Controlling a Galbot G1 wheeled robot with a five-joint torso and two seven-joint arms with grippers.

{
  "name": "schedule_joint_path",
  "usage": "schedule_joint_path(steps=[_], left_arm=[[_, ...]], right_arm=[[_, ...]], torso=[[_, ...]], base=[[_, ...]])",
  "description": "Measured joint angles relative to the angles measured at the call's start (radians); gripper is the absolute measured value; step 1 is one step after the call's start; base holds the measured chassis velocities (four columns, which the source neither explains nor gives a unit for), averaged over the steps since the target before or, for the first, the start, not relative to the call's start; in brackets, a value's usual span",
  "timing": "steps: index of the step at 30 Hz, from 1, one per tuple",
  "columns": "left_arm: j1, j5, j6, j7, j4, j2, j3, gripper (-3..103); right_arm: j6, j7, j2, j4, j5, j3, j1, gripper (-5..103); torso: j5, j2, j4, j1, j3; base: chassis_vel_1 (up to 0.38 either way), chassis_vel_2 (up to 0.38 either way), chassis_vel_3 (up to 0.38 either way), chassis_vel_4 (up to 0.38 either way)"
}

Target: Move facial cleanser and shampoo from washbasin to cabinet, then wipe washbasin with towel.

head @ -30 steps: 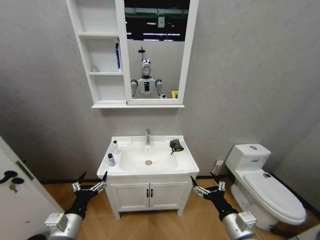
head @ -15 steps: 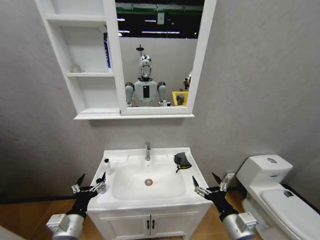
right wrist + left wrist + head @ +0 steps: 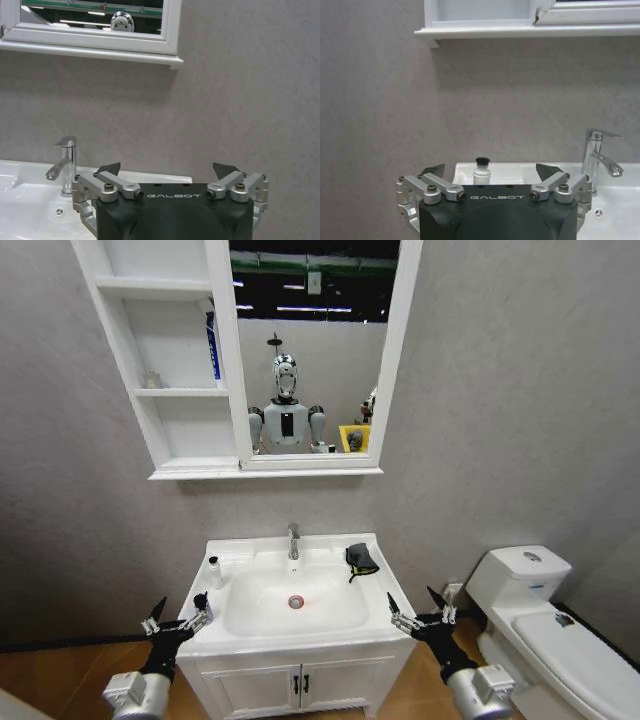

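grey wall backs the washbasin (image 3: pixel 232 562); 2 bottles stand on its left rim, towel (image 3: pixel 361 559) on the right, cabinet (image 3: pixel 130 360) above. left tool (image 3: pixel 176 619) and right tool (image 3: pixel 421 615) hover wide open, empty. step 1: next calls for reaching a bottle.
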Motion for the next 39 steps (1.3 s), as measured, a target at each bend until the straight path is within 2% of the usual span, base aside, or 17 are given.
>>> schedule_joint_path(steps=[2,4,5,6,9,17,21,39], left_arm=[[0.004,0.003,-0.008,0.005,0.008,-0.004,0.002,100],[-0.001,0.014,-0.060,0.032,0.079,-0.013,0.016,100],[-0.001,0.014,-0.060,0.032,0.079,-0.013,0.016,100],[-0.020,0.018,-0.086,0.040,0.128,-0.014,0.022,100],[-0.056,0.024,-0.117,0.051,0.204,-0.014,0.023,100],[-0.100,-0.003,-0.122,0.061,0.302,-0.001,0.004,100],[-0.130,-0.017,-0.122,0.051,0.346,0.009,-0.006,100],[-0.201,-0.019,-0.067,0.034,0.387,0.024,0.012,100]], right_arm=[[0.000,0.001,0.001,0.000,0.000,0.001,0.000,100],[0.004,0.003,0.006,-0.002,0.000,0.004,-0.003,100],[0.004,0.003,0.006,-0.002,0.000,0.004,-0.003,100],[0.007,0.005,0.007,-0.002,0.000,0.004,-0.005,100],[0.009,0.013,0.009,0.005,0.000,0.004,-0.009,100],[0.009,0.026,0.004,0.010,0.004,-0.003,-0.003,100],[0.027,0.025,0.005,0.005,0.006,0.004,-0.017,100],[0.059,0.023,0.014,-0.025,0.007,0.010,-0.030,100]], torso=[[0.0000,0.000,0.0000,0.000,0.000],[0.0000,0.000,0.0002,0.000,0.000],[0.0000,0.000,0.0002,0.000,0.000],[0.0000,0.000,0.0000,0.000,0.000],[-0.0001,0.000,-0.0001,0.000,0.000],[0.0000,0.000,0.0004,0.000,0.000],[-0.0002,0.000,-0.0001,0.000,0.000],[-0.0001,0.000,0.0000,0.000,0.000]], base=[[0.000,0.000,0.000,0.000],[0.000,0.000,0.000,0.000],[0.000,0.000,0.000,0.000],[0.000,0.000,0.000,0.000],[0.000,0.000,0.000,0.000],[0.000,0.000,0.000,0.000],[0.000,0.000,0.000,0.000],[0.000,0.000,0.000,0.000]])
